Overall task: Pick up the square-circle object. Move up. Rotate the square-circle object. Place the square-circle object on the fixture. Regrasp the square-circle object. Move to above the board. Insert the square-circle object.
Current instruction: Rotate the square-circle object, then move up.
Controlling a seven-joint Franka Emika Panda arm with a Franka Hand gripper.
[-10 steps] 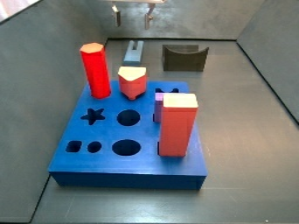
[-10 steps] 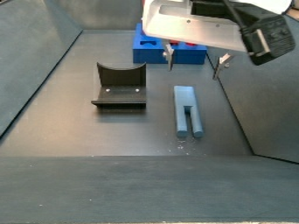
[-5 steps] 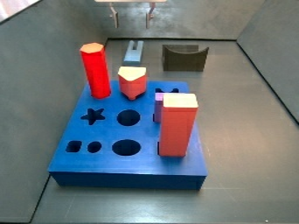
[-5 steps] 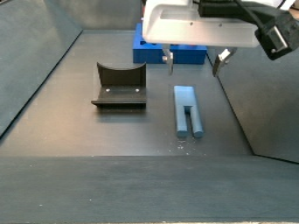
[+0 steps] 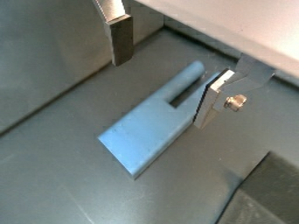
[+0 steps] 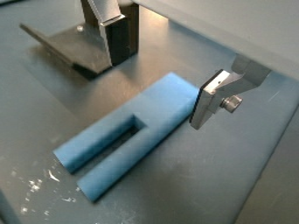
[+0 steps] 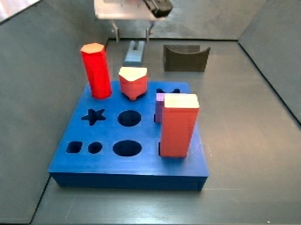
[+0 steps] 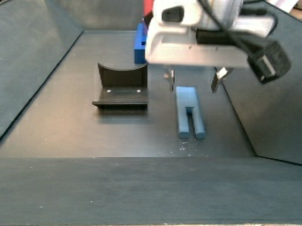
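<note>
Tool [image 7: 132, 37] over grey-blue square-circle object [image 7: 136, 49], behind the board [image 7: 118, 145].

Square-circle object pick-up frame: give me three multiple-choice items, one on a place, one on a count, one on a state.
1. Where does the square-circle object lie?
A. On the floor beside the fixture
B. In a hole of the board
C. In the fixture's notch

2. How many red pieces stand on the board?
A. One
B. Three
C. Five

3. How is the gripper?
A. Shut on the object
B. Open, fingers either side of the object
C. Shut on a red piece

Answers: 1 A, a side view shows it flat on the floor next to the fixture. 2 B, three stand upright in a side view. 3 B, both wrist views show gaps between fingers and object.
</note>
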